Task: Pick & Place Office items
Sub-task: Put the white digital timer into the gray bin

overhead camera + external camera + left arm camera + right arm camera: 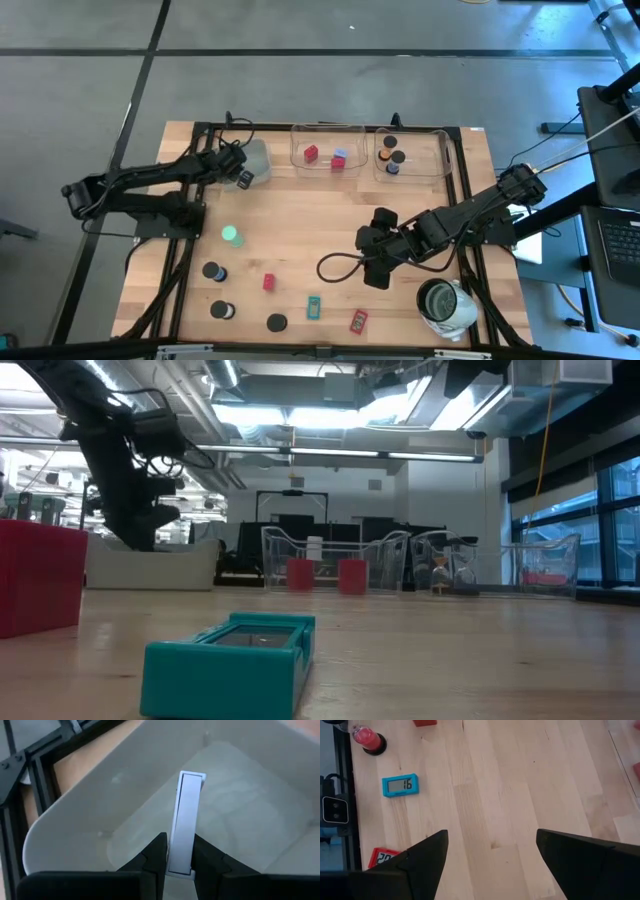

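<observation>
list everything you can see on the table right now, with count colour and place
white rectangle: 1, white, held over the grey tray at the far left
clear trays: 2, far edge; one holds red and blue pieces, the other dark caps
green disc: 1, left of centre
black round caps: 3, near left
red block: 1, near centre
teal rectangle: 1, near edge
red rectangle: 1, near edge
silvery-white container: 1, near right
left gripper: shut on the white rectangle
right gripper: open over bare wood, mid table

Dark jointed arms; black looping cables
</observation>
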Tool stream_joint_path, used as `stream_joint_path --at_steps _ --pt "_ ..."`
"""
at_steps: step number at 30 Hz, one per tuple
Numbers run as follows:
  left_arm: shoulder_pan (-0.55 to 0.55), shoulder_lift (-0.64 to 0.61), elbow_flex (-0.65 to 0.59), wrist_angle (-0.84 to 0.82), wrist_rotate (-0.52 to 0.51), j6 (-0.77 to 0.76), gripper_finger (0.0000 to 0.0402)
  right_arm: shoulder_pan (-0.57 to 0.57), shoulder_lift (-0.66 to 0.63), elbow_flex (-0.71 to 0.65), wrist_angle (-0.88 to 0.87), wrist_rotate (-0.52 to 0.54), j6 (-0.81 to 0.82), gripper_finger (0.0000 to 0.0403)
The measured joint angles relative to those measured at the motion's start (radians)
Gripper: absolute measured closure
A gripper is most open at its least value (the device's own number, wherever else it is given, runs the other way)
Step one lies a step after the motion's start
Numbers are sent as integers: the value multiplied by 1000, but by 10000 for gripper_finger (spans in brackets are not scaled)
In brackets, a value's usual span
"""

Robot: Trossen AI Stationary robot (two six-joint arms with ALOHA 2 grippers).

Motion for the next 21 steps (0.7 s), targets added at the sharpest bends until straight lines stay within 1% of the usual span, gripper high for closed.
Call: stream_joint_path --at_steps 5,11,14,21 --pt "9 41 0 8 41 16 336 0 0 0 0 0 0 97" --pt "8 50 0 9 36 24 334 0 0 0 0 0 -3 97" --pt "8 50 0 9 16 23 325 0 0 0 0 0 -4 97" --pt "8 50 0 9 26 26 287 0 0 0 0 -4 -7 97"
